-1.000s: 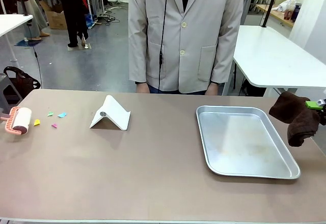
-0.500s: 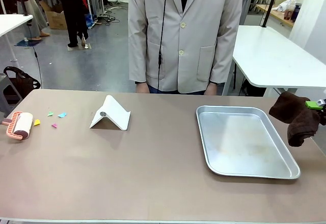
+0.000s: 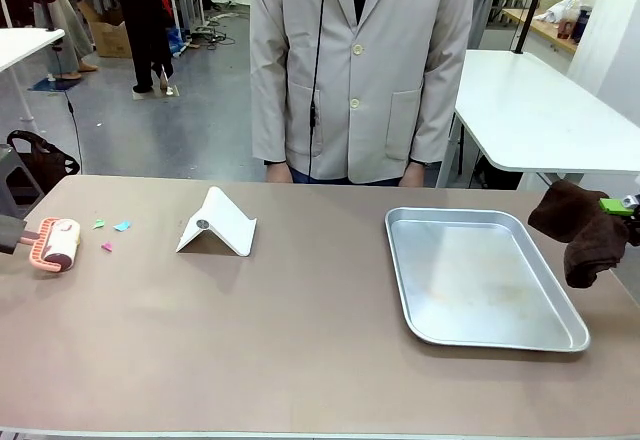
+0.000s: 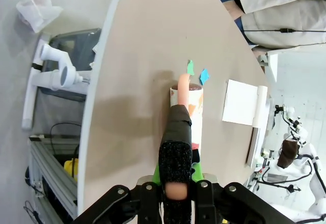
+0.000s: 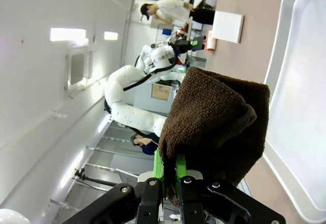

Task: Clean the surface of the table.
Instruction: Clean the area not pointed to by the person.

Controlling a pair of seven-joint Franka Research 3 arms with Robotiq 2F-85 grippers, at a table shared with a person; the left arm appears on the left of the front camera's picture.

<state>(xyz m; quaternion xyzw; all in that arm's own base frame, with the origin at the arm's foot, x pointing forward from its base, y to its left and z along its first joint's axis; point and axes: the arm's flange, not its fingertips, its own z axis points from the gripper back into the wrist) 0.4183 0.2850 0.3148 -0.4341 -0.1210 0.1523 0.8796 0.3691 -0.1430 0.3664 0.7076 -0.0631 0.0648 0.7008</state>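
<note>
at the left end of the brown table the left claw squeezed tight on the handle of a sticky roller, just beside some little paper bits. a white stand stood near the middle, then a silver tray. at the far right the right claw pinched a brown cloth, held up by the table's edge. if the roller went too fast, it could push the bits away or bump the stand
</note>
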